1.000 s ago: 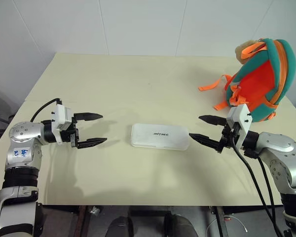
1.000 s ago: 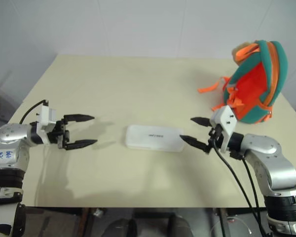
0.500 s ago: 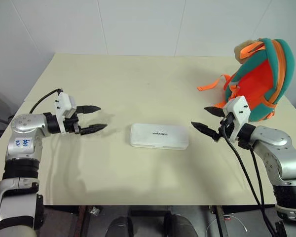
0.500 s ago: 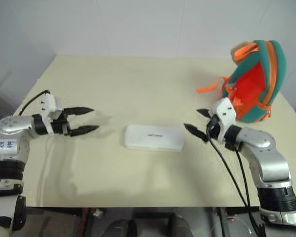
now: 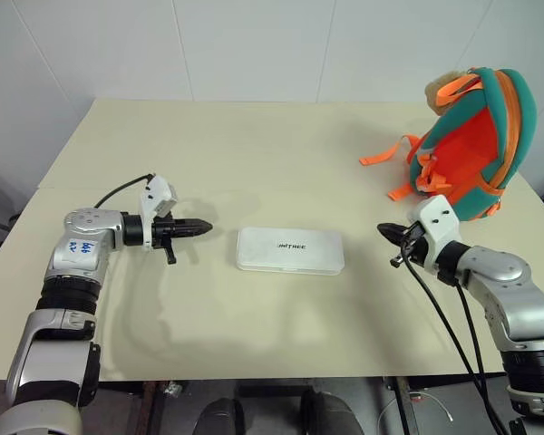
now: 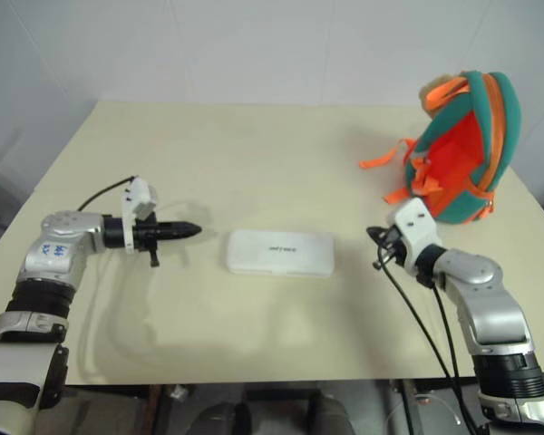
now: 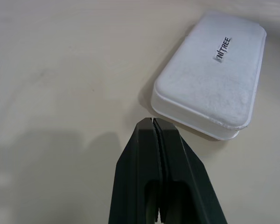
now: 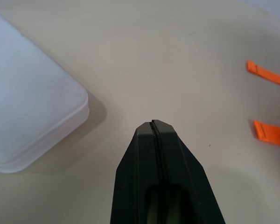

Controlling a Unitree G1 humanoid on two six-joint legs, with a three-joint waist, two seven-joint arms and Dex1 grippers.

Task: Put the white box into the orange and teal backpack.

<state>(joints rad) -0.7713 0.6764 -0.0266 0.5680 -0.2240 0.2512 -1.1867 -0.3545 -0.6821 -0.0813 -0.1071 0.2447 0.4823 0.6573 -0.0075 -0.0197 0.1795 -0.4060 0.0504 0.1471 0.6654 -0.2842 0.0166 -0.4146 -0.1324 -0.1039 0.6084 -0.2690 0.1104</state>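
The left gripper [image 7: 154, 122], fingers pressed together and empty, points at the table [image 7: 60, 70] just beside the box [image 7: 210, 88].

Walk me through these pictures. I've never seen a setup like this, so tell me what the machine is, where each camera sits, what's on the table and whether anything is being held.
This is a humanoid robot with two arms, each ending in a gripper with two black fingers. The two wide pictures come from a camera pair on its head, looking down over a cream table. The two close pictures come from cameras on its wrists, looking along the fingers.

In the middle of the table lies the white box, flat, with small dark lettering on its lid. At the far right stands the orange and teal backpack, loose orange straps trailing beside it.

The left gripper and right gripper point at the box from either side. Both are shut and hold nothing; neither touches the box.
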